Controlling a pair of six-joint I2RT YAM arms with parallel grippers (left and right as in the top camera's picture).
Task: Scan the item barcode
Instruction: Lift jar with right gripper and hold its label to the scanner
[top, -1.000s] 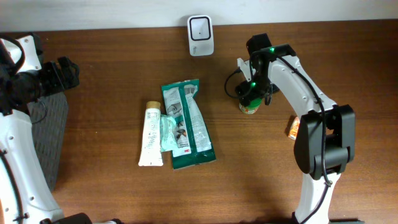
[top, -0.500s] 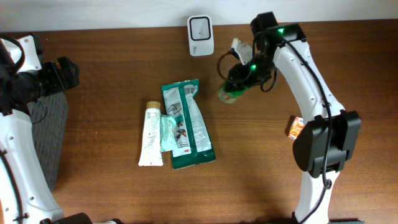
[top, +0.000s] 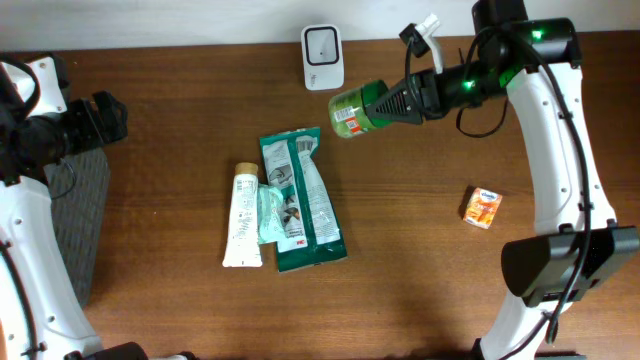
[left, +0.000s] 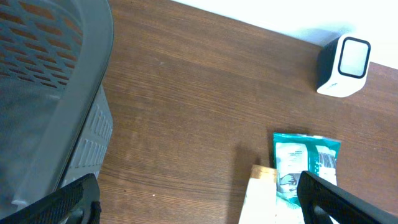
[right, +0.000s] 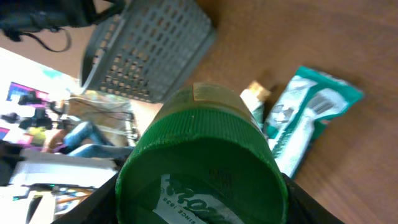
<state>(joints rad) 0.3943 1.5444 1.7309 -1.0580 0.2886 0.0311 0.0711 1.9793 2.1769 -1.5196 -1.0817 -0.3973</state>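
desk: what does the overhead frame show?
photographer: the right jaws clamped on the lid end of a green jar (top: 352, 110). it is tipped on its side and carried clear of the bench (top: 180, 300), with its base pointing to 9 o'clock.
desk: where is it relative to the scanner?
photographer: the white scanner (top: 323, 57) stands at the bench's 12 o'clock edge. the jar hangs just beside it, at its 4 o'clock, not touching.
desk: and the other arm?
photographer: the left jaws stand wide apart with nothing between them, at the 9 o'clock edge, near a grey basket (left: 56, 93).
desk: anything else on the bench?
photographer: a green pouch (top: 300, 200) and a white tube (top: 242, 215) lie side by side at the jar's 7 o'clock. a small orange box (top: 481, 207) sits at the jar's 4 o'clock, well apart.
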